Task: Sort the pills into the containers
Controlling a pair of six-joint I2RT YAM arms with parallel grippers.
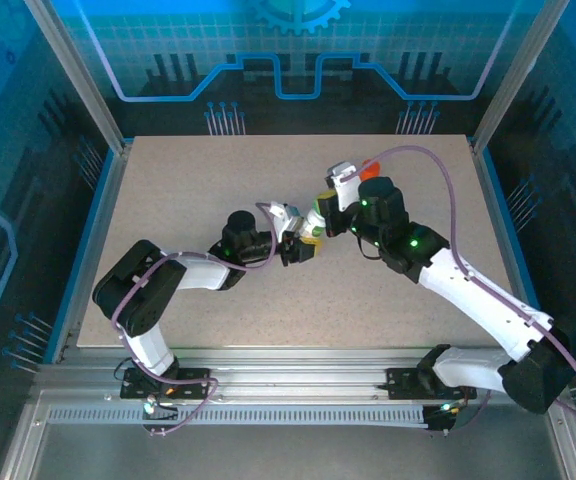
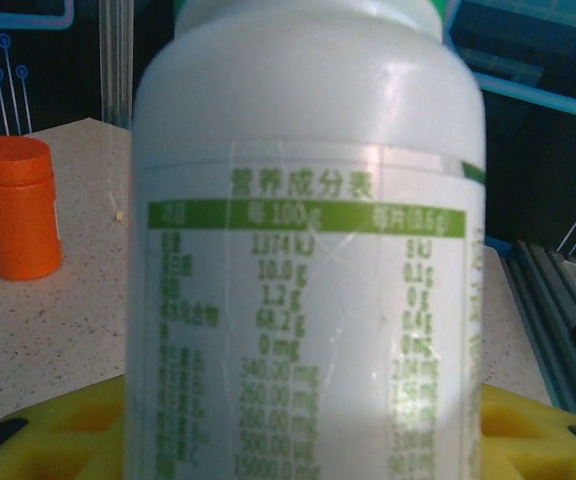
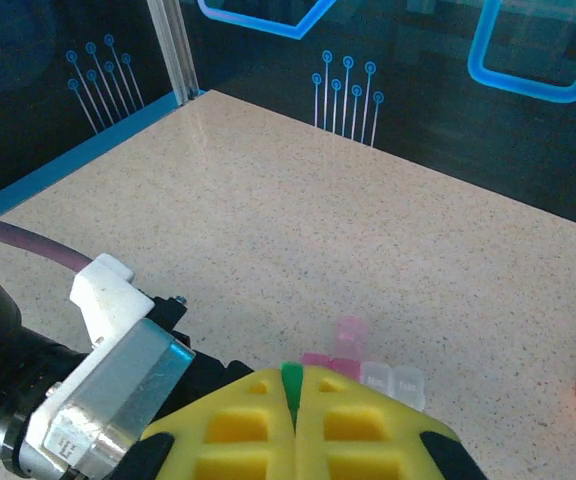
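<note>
My left claw (image 1: 301,248) pinches the white bottle (image 2: 308,250); my right claw (image 3: 295,420) is pressed together, pink and clear pill box past its tips. Speckled beige table (image 3: 268,230) spreads beyond both; dark blue-lit walls (image 3: 438,120) ring it.

On the white bottle (image 2: 308,110) we read a label (image 2: 303,330) printed in green, headed 营养成分表, with columns "每 100 g" and "每片 (0.6 g)". Under the first column we make out 1374 kJ, 10.0 g, 1.2 g, 68.2 g, 0 mg, 340.00 mg, 260.00 mg and 500.00 mg. The row names are too blurred for us to read.
</note>
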